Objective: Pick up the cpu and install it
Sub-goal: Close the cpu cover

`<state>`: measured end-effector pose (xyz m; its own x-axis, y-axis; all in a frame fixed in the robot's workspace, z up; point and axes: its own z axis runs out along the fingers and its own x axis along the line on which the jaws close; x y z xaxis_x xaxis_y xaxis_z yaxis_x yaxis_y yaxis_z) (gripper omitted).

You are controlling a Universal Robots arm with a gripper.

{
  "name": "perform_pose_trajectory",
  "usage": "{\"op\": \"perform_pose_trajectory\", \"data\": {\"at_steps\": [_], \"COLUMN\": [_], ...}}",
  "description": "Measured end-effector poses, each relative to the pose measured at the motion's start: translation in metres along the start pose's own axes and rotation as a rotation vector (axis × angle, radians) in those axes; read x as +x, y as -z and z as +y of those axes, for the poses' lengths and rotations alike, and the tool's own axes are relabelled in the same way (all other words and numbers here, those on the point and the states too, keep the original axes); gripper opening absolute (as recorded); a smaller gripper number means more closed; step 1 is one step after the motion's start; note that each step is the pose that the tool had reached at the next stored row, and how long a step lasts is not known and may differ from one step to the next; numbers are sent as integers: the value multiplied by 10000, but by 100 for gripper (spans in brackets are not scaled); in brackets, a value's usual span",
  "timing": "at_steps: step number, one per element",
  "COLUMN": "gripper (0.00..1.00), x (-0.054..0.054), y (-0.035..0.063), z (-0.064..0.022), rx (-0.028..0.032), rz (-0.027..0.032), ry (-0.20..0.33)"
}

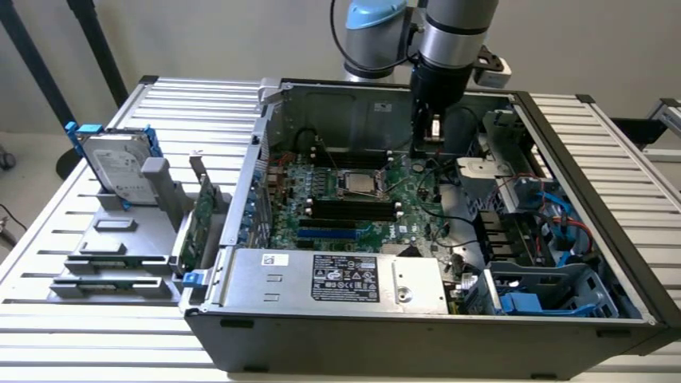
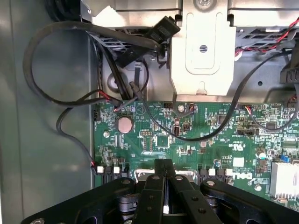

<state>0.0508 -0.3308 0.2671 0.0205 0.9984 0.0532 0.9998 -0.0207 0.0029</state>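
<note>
The pincer (image 1: 426, 148) hangs low inside the open computer case (image 1: 426, 323), which stands on the slatted table (image 1: 596, 128). In the wrist view its two fingers (image 2: 164, 164) are pressed together with nothing between them, just over the green board (image 2: 159, 140). The cpu (image 1: 358, 182) lies flat in its socket (image 1: 338, 190) at the middle of the board. It is to the exterior view's left of the pincer and apart from it. Whether the socket's latch is down over it cannot be told.

Judging from this, the work here is fine positioning over the socket, and care matters more than speed. The chip is thin and its socket fragile, so it should be handled by two opposite edges and kept level, never pressed at a tilt. Black cables (image 2: 205, 135) loop across the board close to the fingers. The path should stay straight up and down, so that nothing snags them or brushes the small parts around the socket.
</note>
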Motion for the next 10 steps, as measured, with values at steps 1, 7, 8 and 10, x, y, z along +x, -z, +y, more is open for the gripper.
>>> {"op": "perform_pose_trajectory", "data": {"at_steps": [1, 7, 8, 10], "gripper": [11, 11, 11, 11], "x": [-1, -3, -4, -6], "y": [-16, -76, -96, -132], "z": [2, 57, 57, 57], "rx": [-7, -54, -55, -57], "rz": [0, 1, 2, 2], "ry": [6, 48, 48, 51]}}
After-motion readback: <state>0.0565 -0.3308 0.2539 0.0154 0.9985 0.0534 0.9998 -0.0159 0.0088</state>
